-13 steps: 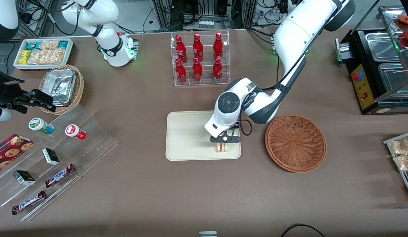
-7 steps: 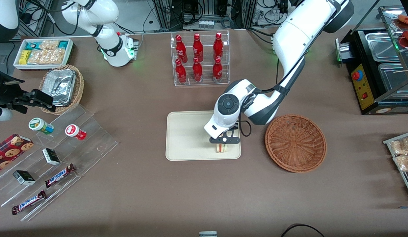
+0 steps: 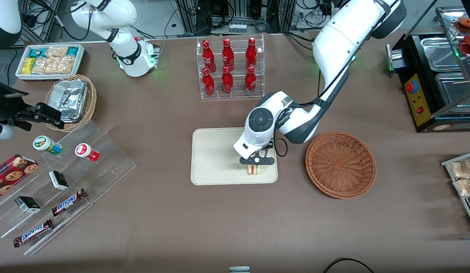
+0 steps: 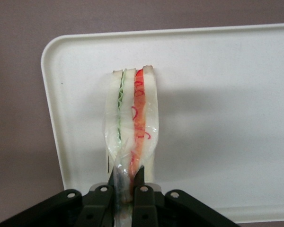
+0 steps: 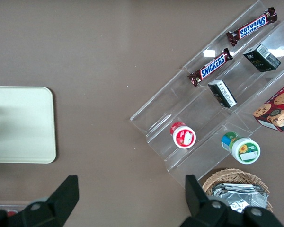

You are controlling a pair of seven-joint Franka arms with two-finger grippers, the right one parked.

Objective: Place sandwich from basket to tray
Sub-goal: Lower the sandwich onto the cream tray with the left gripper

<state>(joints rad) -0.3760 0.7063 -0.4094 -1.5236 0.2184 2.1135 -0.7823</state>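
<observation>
Robot lab set up as a mock snack shop: brown-covered table (image 3: 163,227) with a clear acrylic rack of red bottles (image 3: 229,68), stepped clear acrylic display of chocolate bars and small cartons (image 3: 64,182), black food-warmer cabinet with steel pans (image 3: 436,76). Cable bundles and aluminium framing (image 3: 235,15) line the table's edge farthest from the front camera.

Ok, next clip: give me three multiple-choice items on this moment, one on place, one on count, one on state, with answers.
1. Where is the sandwich?
A. in the basket
B. on the tray
C. on the bare table

2. How many red bottles stand in the clear rack?
A. four
B. six
C. eight

3. How are the gripper jaws?
A. shut on the sandwich
B. wide open above it
C. hidden

Answers: 1 B, it stands near the tray's corner by the basket, which holds nothing. 2 B, two rows of three. 3 A, the wrist view shows them pinching its wrapped end.
</observation>
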